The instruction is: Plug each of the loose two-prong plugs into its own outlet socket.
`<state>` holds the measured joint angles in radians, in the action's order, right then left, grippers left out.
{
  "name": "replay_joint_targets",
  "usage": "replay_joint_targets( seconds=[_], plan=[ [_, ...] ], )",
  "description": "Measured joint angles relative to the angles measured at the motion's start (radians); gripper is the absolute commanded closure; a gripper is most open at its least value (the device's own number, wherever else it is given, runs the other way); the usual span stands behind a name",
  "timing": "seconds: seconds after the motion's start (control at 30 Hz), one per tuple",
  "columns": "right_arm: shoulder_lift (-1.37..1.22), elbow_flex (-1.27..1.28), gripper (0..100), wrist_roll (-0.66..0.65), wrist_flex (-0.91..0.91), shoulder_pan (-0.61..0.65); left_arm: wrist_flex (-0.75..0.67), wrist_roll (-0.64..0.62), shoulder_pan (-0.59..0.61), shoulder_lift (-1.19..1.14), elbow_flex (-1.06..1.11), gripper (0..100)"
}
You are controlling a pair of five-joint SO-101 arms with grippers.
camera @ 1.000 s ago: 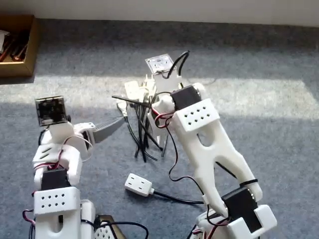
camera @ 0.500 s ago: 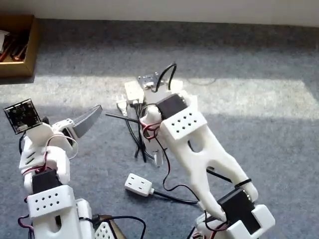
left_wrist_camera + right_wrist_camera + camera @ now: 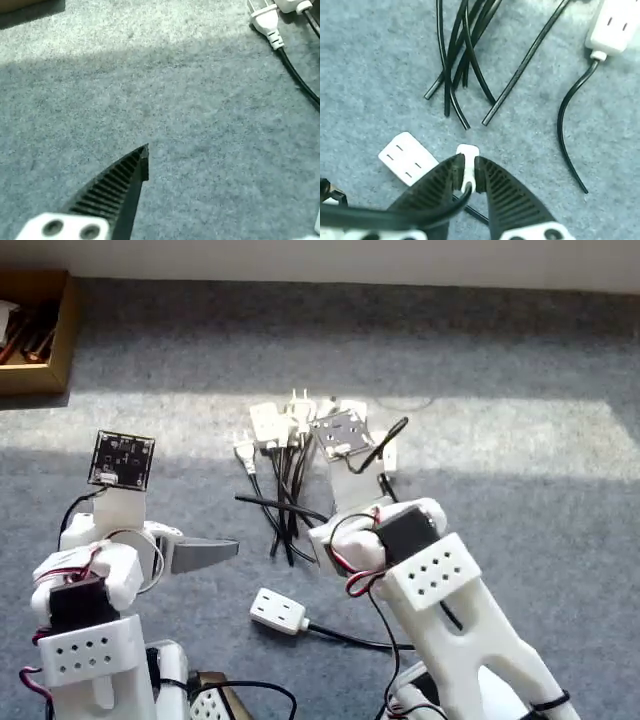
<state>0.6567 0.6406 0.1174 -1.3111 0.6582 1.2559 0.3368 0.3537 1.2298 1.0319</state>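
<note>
- Everything sits on a grey carpet (image 3: 520,360), no real table here. A sunlit band crosses the middle, with shade on both sides.
- A pale wall (image 3: 400,258) runs along the far edge, and a wooden box (image 3: 45,335) sits in the far corner on the left arm's side.
- The loose plugs (image 3: 270,425) are bunched in the sunny strip, with their black cords (image 3: 285,510) trailing toward the arms.
- An outlet strip (image 3: 278,610) lies on the carpet between the two arms.
- Right gripper (image 3: 468,165): jaws clamped on a small white plug (image 3: 467,151), just beside a white outlet block (image 3: 406,156).
- Left gripper (image 3: 232,545): jaws wide open with nothing in them, over bare carpet.
</note>
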Motion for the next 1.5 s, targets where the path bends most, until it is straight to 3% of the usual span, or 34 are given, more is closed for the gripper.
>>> replay_joint_targets(
  seconds=[0.17,0.3,0.47,0.6,0.7,0.87,1.17,1.4,1.5],
  plan=[
    [-0.006,0.003,99.3,-0.003,-0.014,0.023,0.023,0.041,0.005,-0.173,-0.064,42],
    [-0.048,0.003,99.3,-0.009,-0.02,0.028,0.011,0.256,-0.028,-0.436,-0.092,42],
    [-0.086,0.005,99.3,-0.043,-0.02,-0.11,0.133,0.577,-0.135,-0.76,-0.265,42],
    [-0.103,0.005,99.3,-0.044,-0.008,-0.206,0.301,0.763,-0.265,-0.839,-0.414,42],
    [-0.103,0.005,99.3,-0.044,-0.005,-0.218,0.327,0.861,-0.381,-0.839,-0.423,42],
    [-0.103,0.005,99.3,-0.044,-0.005,-0.261,0.198,0.881,-0.551,-0.839,-0.319,42],
    [-0.103,0.009,99.3,-0.044,-0.005,-0.281,-0.374,0.83,-0.704,-0.842,-0.005,41],
    [-0.103,0.015,99.3,-0.044,-0.005,-0.281,-0.419,0.786,-0.71,-0.982,-0.064,42],
    [-0.103,0.015,99.3,-0.044,-0.005,-0.284,-0.382,0.736,-0.746,-1.022,-0.103,54]
  ],
)
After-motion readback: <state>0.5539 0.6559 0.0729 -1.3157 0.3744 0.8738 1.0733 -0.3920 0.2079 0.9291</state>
